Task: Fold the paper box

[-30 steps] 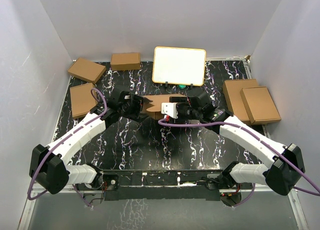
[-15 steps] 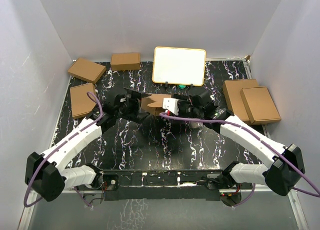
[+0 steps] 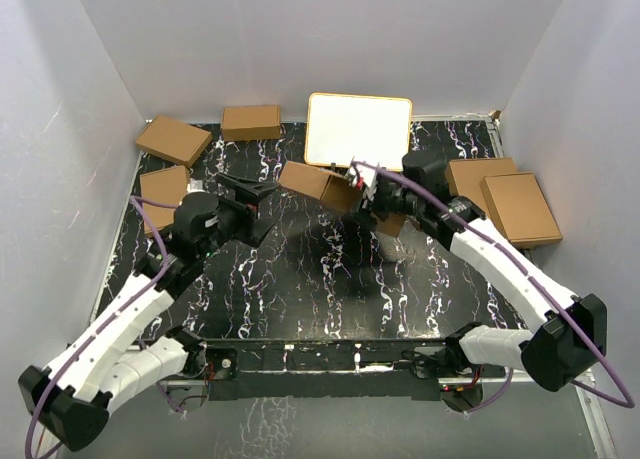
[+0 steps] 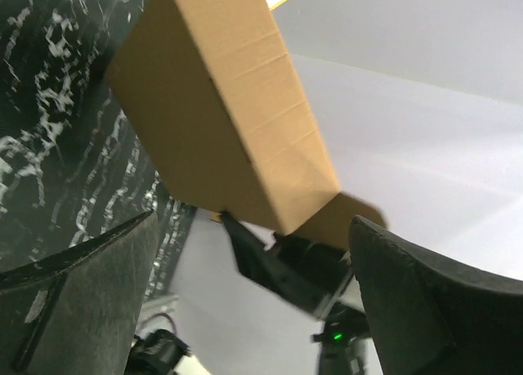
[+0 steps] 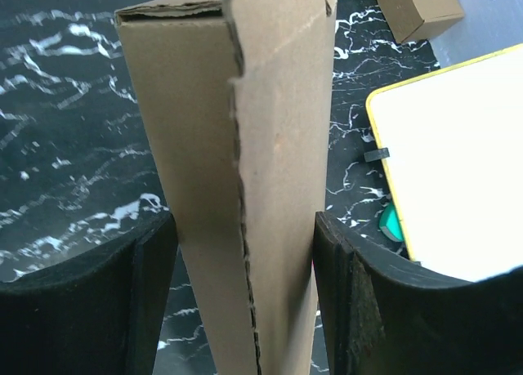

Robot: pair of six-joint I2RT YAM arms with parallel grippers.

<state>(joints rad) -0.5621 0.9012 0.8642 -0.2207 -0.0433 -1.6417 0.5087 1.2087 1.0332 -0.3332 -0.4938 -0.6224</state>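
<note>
Black, white-veined marble tabletop point(image 3: 300, 279): a flat rectangular paper box point(image 3: 312, 182) of brown corrugated cardboard is held above it, clamped by the right gripper point(image 3: 362, 191), while the left gripper point(image 3: 250, 192) gapes wide just beside it. Left wrist: the smooth creased box face sits untouched between spread fingers point(image 4: 82, 301). Right wrist: black pads point(image 5: 90, 310) squeeze the box's ragged edge.

No readable text, labels or numbers anywhere.

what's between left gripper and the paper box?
Nothing: only bare marbled tabletop under the gap between left gripper and paper box, clearest in the top view.
</note>
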